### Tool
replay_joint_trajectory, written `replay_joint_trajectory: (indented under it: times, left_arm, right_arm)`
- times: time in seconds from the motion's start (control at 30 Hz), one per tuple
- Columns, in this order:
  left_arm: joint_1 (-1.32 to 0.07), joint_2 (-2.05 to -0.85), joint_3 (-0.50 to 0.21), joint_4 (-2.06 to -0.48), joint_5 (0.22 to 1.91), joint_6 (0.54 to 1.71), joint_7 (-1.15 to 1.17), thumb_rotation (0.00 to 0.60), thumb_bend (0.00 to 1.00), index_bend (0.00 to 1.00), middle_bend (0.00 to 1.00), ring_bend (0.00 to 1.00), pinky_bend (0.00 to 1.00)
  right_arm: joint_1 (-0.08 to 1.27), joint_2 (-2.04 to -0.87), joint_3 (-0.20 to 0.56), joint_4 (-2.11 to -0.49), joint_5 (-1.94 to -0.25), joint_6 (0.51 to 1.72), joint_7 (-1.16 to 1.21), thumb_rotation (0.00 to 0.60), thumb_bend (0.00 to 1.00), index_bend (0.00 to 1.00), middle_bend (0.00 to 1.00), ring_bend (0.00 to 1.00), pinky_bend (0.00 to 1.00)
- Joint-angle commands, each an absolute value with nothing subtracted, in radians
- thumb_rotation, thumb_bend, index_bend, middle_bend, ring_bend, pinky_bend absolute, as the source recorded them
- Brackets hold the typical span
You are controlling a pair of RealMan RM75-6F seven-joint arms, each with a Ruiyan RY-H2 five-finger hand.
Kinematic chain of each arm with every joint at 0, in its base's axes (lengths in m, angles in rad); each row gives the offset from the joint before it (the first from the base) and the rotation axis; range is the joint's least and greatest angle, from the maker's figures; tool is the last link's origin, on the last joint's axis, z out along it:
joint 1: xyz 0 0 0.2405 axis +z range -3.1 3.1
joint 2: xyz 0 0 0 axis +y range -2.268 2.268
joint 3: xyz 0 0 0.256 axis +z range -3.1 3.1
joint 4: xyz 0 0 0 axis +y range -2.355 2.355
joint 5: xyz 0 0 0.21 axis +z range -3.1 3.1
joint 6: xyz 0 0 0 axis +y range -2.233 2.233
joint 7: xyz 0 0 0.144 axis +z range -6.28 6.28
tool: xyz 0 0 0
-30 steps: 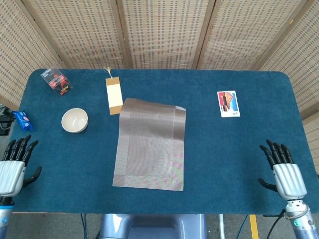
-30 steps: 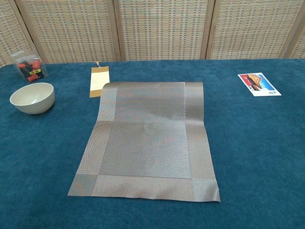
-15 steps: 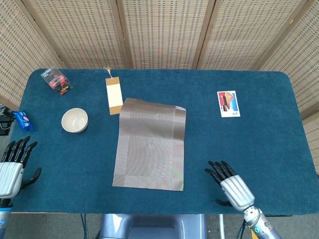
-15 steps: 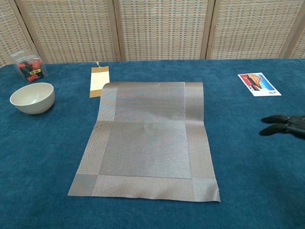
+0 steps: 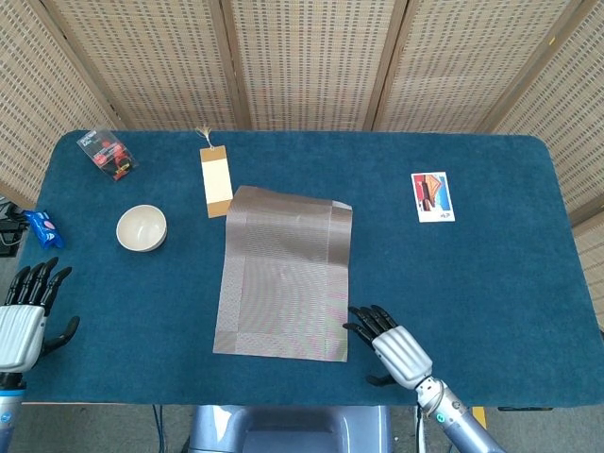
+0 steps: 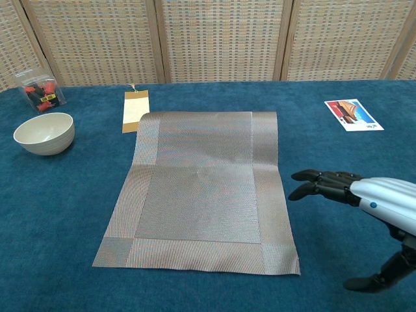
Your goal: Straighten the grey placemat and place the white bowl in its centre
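Note:
The grey placemat (image 5: 286, 274) (image 6: 203, 189) lies slightly askew in the middle of the blue table, its long side running away from me. The white bowl (image 5: 142, 227) (image 6: 44, 133) stands upright on the cloth to the mat's left, well apart from it. My right hand (image 5: 394, 346) (image 6: 364, 195) hovers open just off the mat's near right corner, fingers spread and pointing at the mat edge, holding nothing. At the table's near left edge my left hand (image 5: 25, 311) hovers open and empty; only the head view shows it.
A tan bookmark with a tassel (image 5: 216, 181) (image 6: 136, 110) lies just beyond the mat's far left corner. A picture card (image 5: 432, 196) (image 6: 353, 114) lies at the right. A clear packet of red items (image 5: 109, 154) (image 6: 41, 91) sits far left. A blue object (image 5: 42, 228) is at the left edge.
My right hand has swept leftward from the table's near right edge to just beside the mat's near right corner. The left hand, mat and bowl have not moved.

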State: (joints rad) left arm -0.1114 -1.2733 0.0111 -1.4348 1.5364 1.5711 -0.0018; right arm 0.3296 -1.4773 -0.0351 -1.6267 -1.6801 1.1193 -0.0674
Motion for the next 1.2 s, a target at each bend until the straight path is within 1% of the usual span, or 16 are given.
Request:
replay_joint_trajectory:
  times: [0.03,0.37,0.57,0.77,1.13,1.2]
  left_arm:
    - [-0.111,-1.274,0.010,-1.434,1.536,1.568,0.000,0.600,0.34,0.10,0.00,0.00,0.00]
    - [-0.112,-1.280,0.003,-1.430,1.529,1.542,0.003,0.600,0.34,0.11,0.00,0.00,0.00]
    - [-0.107,-1.281,-0.008,-1.428,1.525,1.548,-0.007,0.600,0.34,0.11,0.00,0.00,0.00]
    - [-0.110,-1.282,-0.013,-1.423,1.516,1.527,-0.009,0.600,0.34,0.11,0.00,0.00,0.00]
    - [-0.110,-1.284,-0.026,-1.417,1.499,1.510,-0.016,0.600,0.34,0.11,0.00,0.00,0.00]
    - [-0.110,-1.287,-0.029,-1.417,1.495,1.507,-0.015,0.600,0.34,0.12,0.00,0.00,0.00]
  right_arm:
    - [0.336,-1.500,-0.027,-1.606,-1.676,1.127,-0.057,0.600,0.03,0.19,0.00,0.00,0.00]
    - [0.361,-1.580,-0.019,-1.535,-1.637,1.099,-0.038,0.600,0.03,0.20,0.00,0.00,0.00]
    - [0.376,-1.638,-0.012,-1.481,-1.620,1.090,-0.040,0.600,0.03,0.21,0.00,0.00,0.00]
    - [0.389,-1.682,-0.012,-1.430,-1.608,1.086,-0.014,0.600,0.04,0.23,0.00,0.00,0.00]
    - [0.413,-1.739,-0.004,-1.351,-1.585,1.073,0.031,0.600,0.10,0.26,0.00,0.00,0.00]
    - [0.416,-1.748,-0.003,-1.335,-1.582,1.072,0.038,0.600,0.14,0.28,0.00,0.00,0.00]
